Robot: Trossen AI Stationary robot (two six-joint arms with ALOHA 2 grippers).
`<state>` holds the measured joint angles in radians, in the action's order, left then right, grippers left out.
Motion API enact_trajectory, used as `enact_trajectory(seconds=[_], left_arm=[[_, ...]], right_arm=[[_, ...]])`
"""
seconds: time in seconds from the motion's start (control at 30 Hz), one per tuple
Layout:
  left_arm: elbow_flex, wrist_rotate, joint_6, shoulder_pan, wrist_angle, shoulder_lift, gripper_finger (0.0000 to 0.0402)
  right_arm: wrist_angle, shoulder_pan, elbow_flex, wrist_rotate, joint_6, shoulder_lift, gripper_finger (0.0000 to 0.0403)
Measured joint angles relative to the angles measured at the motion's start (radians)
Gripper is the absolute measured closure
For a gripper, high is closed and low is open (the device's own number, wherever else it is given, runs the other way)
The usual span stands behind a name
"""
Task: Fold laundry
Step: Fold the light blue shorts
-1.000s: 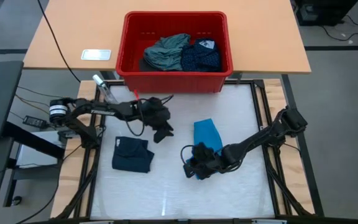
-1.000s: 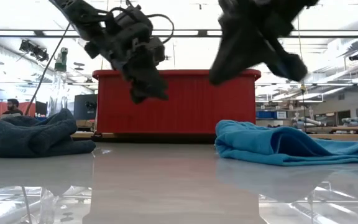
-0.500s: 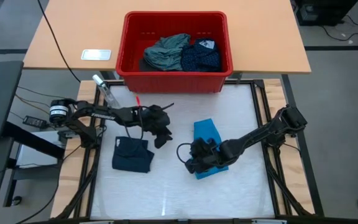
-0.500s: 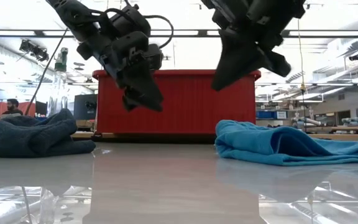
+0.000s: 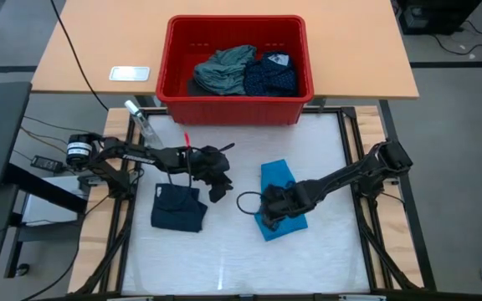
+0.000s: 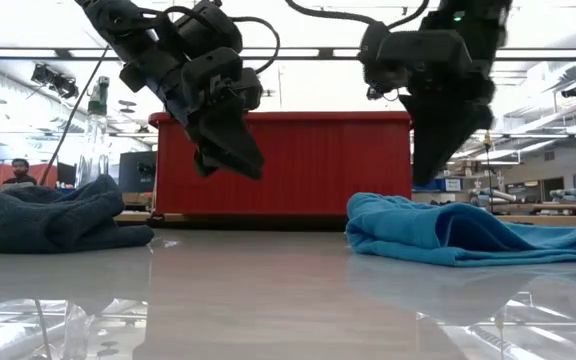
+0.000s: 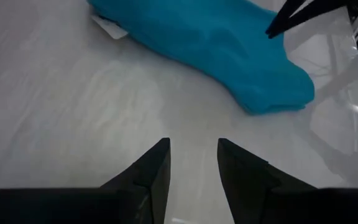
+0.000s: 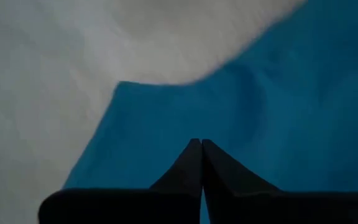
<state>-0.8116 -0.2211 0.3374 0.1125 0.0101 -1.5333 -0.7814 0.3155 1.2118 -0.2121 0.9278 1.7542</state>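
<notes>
My right gripper (image 5: 268, 206) is now hanging directly over the bright blue garment (image 5: 279, 197), and its two fingers are pressed fully together with nothing between them. A second ago it was still beside the near corner of this cloth, so it is moving onto the fabric, probably to press or smooth it. My left gripper (image 5: 216, 186) is coming lower between the folded dark navy piece (image 5: 177, 207) and the blue one, its fingers (image 7: 157, 167) a little apart and narrowing, holding nothing. Both folded pieces are lying flat on the white table (image 5: 224, 259). The grey-green shirt (image 5: 223, 68) and the navy dotted piece (image 5: 270, 75) are still waiting in the red bin (image 5: 234, 107), so I judge the folding is not yet half finished
</notes>
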Motion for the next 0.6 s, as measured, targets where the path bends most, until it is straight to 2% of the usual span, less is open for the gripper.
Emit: enact_trajectory(seconds=[0.07,0.17,0.33,0.6], left_arm=[[0.0,0.0,0.009,-0.006,0.0,0.0,0.0267],[0.0,0.0,0.025,-0.017,-0.007,0.0,0.0267],[0.0,0.0,0.167,-0.024,-0.005,0.0,0.0267],[-0.001,0.052,0.336,-0.046,0.009,-0.006,0.0267]], right_arm=[[0.022,-0.017,0.0,0.005,-0.071,0.0,0.0392],[0.022,-0.048,0.0,0.003,-0.086,0.0,0.0397],[0.108,-0.103,-0.04,0.004,-0.13,-0.014,0.0398],[0.365,-0.156,-0.237,0.077,-0.161,-0.155,0.0398]])
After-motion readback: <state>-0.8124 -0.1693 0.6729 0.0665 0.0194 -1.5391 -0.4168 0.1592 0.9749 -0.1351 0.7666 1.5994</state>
